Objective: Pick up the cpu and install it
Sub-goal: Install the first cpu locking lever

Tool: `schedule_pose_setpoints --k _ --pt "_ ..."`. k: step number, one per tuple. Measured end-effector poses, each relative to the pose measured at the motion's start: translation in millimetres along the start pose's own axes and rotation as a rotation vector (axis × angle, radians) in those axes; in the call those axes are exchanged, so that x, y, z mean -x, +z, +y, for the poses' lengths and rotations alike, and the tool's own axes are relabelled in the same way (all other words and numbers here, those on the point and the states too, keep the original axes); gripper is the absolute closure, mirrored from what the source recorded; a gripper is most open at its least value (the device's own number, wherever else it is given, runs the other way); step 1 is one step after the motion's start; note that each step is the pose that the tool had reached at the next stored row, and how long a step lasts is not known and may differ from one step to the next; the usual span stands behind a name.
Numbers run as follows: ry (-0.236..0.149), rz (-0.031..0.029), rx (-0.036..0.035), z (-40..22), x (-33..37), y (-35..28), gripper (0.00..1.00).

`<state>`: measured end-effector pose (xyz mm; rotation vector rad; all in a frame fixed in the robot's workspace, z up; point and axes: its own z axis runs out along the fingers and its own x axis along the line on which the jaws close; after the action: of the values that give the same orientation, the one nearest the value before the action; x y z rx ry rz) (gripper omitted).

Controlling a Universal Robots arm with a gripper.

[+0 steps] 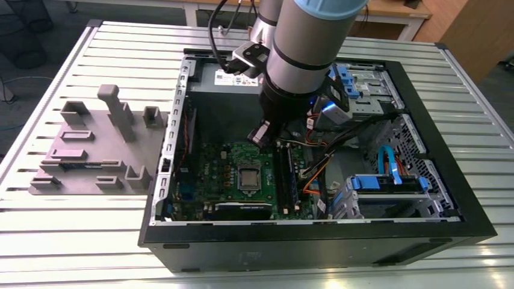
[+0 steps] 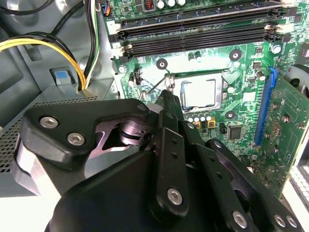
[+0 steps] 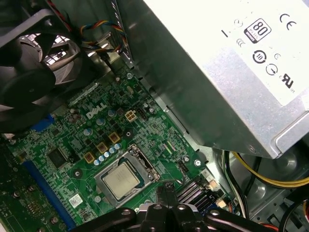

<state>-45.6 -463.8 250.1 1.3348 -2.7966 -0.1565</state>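
The cpu (image 1: 250,178) lies flat in the metal-framed socket (image 3: 145,166) on the green motherboard (image 1: 213,174) inside the open computer case (image 1: 321,244). Its silver top shows in both wrist views (image 2: 198,93) (image 3: 120,179). My gripper (image 1: 262,133) hangs above the board, a short way from the socket toward the power supply. Its black fingers meet at a point in both wrist views (image 2: 167,96) (image 3: 166,189), shut with nothing between them. The tips are beside the socket's thin lever (image 2: 155,87), apart from the cpu.
The grey power supply (image 3: 217,72) stands close beside the gripper. Memory slots (image 2: 203,29), a black fan (image 3: 34,63), yellow cables (image 2: 48,48) and blue drive cages (image 1: 386,180) ring the socket. A mauve-grey tray (image 1: 88,150) lies on the slatted table at the exterior view's left.
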Motion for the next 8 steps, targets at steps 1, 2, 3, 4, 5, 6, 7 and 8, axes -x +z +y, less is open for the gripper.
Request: schedule_pose_setpoints --k 1,2,3,4,5,6,7,8 --pt "0.000 -0.0002 0.0001 -1.4 1.1 0.0 0.90" --pt "0.000 -0.0005 0.0005 -3.7 3.0 -0.3 0.90" --pt "0.000 -0.0018 0.0017 -5.2 4.3 -0.3 0.90" --pt "0.000 -0.0025 0.0021 -6.1 5.0 -0.3 0.90" --pt "0.000 -0.0024 0.0021 -6.3 5.3 -0.4 0.90" --pt "0.000 -0.0025 0.0021 -6.3 5.5 -0.4 0.90" --pt "0.000 -0.0024 0.0022 -6.2 6.1 -0.4 0.90" --pt "0.000 -0.0024 0.0022 -6.2 6.8 -0.3 0.90"
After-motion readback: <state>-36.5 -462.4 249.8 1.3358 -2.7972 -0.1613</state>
